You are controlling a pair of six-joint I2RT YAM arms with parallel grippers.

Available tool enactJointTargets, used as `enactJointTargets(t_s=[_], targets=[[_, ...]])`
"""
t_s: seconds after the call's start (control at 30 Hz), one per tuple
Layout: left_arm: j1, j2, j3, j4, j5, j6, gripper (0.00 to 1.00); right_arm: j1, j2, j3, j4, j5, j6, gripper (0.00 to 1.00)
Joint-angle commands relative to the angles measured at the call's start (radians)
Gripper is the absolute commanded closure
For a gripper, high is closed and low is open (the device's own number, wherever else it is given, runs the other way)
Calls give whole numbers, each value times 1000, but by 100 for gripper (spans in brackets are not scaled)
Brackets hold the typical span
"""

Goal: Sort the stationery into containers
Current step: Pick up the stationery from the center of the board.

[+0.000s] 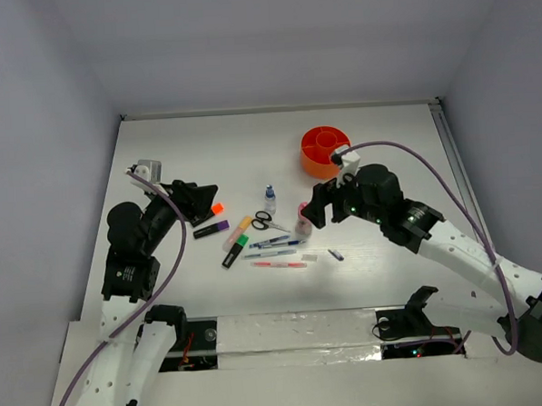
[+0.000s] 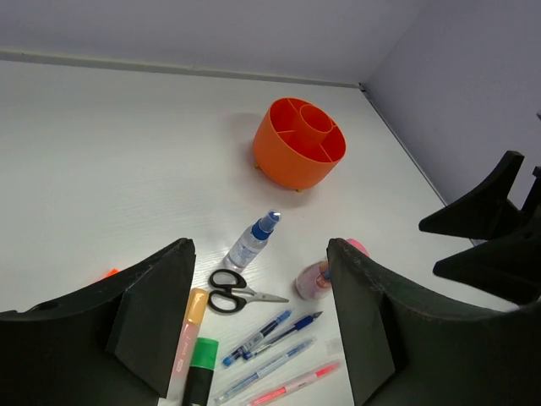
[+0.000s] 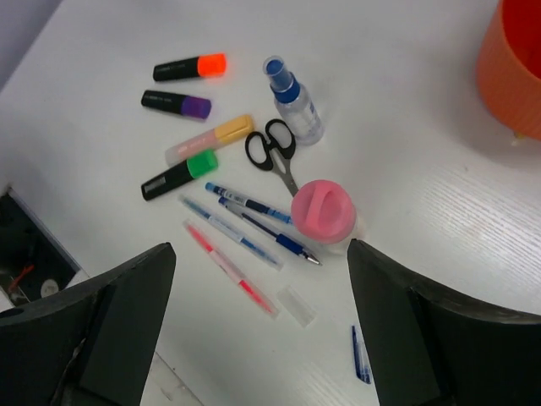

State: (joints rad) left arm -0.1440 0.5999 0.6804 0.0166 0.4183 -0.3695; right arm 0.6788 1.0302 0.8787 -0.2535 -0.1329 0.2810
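Hovering over the table (image 1: 204, 143), both arms come first. L fingers (image 2: 152, 313) are spread wide w/ nothing between them. R fingers (image 3: 127, 313) are likewise wide apart and empty, w/ the pink tube just ahead of them.

Nearest the arms lies the red pen (image 3: 230, 271), w/ a clear cap (image 3: 296, 305) off its R end and a short blue bit (image 3: 360, 355) further R. Next back are three blue pens (image 3: 270, 234), close together and roughly parallel. L of them is the green highlighter (image 3: 177, 175), w/ the yellow highlighter (image 3: 210, 139) just beside it. The purple highlighter (image 3: 176, 104) sits further L, beside the orange one.

Scissors (image 3: 272, 150), shut, lie btwn yellow highlighter and bottle, blades toward the tube. The pink tube (image 3: 321, 211) stands upright at the blue pens' R ends. The orange highlighter (image 3: 190, 67) lies close by the L fingers in the top view. The bottle (image 3: 292, 97), blue cap, is just behind the scissors.

Farthest back, well apart from the stationery, stands the orange tub (image 2: 297, 144) w/ its divided compartments. Every item is on the table, outside it.
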Motion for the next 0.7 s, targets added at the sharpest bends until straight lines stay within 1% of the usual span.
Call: enactJointTargets(t_s=[0.0,0.03,0.1,0.13,0.17,0.2,0.23,0.27,0.3,0.33,0.4,0.43,0.47,0.5,0.53,0.6,0.67], targets=[[-5,-11,16,23,4,20,39,86,45,75,3,127,-68,11],[-5,-14,16,23,4,20,40,122,85,89,0,175,-83,13],[-5,-15,15,22,2,21,40,152,123,124,17,200,-101,30],[-5,-15,15,11,-6,23,40,163,161,137,28,216,-115,47],[-5,-15,16,8,-9,26,41,172,177,149,42,222,-118,78],[-5,-15,15,6,-12,29,41,173,192,160,52,228,-123,87],[-5,-17,15,5,-13,29,45,173,218,172,69,233,-131,96],[-5,-18,15,8,-13,29,50,173,231,178,94,240,-134,100],[-5,-18,13,11,-10,29,57,173,244,189,100,245,-137,100],[-5,-18,13,19,-10,27,69,173,260,209,105,249,-146,99],[-5,-18,13,22,-16,27,84,173,315,233,109,265,-149,77],[-5,-22,13,19,-21,26,95,173,335,262,106,269,-155,61],[-5,-25,13,14,-29,26,100,173,356,273,106,273,-157,46],[-5,-26,13,10,-45,26,100,173,396,284,108,277,-155,22],[-5,-31,15,-1,-53,29,100,173,418,298,105,283,-155,16],[-5,-31,16,-4,-61,30,100,173,479,341,103,302,-149,10],[-5,-32,16,-4,-61,32,100,173,519,370,99,319,-149,10]])
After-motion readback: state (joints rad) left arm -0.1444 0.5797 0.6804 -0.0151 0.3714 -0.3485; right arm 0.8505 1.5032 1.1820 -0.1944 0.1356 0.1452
